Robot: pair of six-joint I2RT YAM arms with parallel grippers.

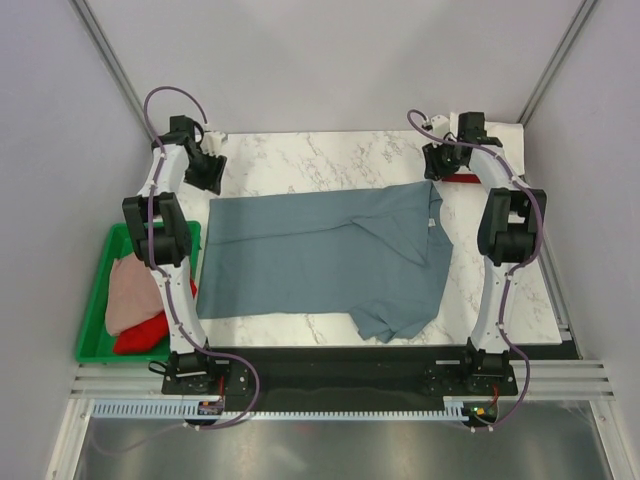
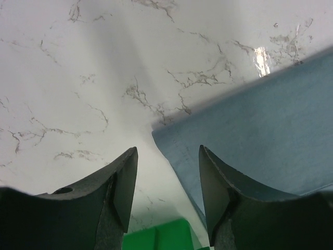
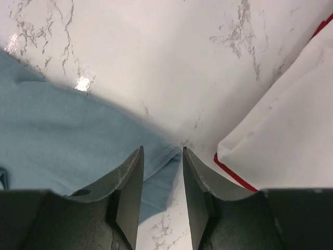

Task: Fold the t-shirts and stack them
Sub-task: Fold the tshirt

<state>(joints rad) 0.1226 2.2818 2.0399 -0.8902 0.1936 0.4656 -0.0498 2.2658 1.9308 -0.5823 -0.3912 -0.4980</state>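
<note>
A slate blue-grey t-shirt (image 1: pixel 320 255) lies spread across the middle of the marble surface (image 1: pixel 300 160), its long axis running from 9 to 3 o'clock in the overhead view. Its 3 o'clock end is rumpled, with part folded over on itself. My left pincer (image 2: pixel 167 156) hangs over the shirt's far corner at 10 o'clock, jaws released and wide, and the corner's tip shows in the gap. My right pincer (image 3: pixel 161 153) hangs over the far corner at 2 o'clock, also released and holding nothing. White cloth with a red edge (image 3: pixel 281 140) lies just beside it at 3 o'clock. Each arm is nearest its own corner, so I judge the coming fold pulls toward 6 o'clock. A green tray (image 1: pixel 92 330) at 8 o'clock holds pink (image 1: pixel 130 290) and red (image 1: pixel 140 338) shirts.
</note>
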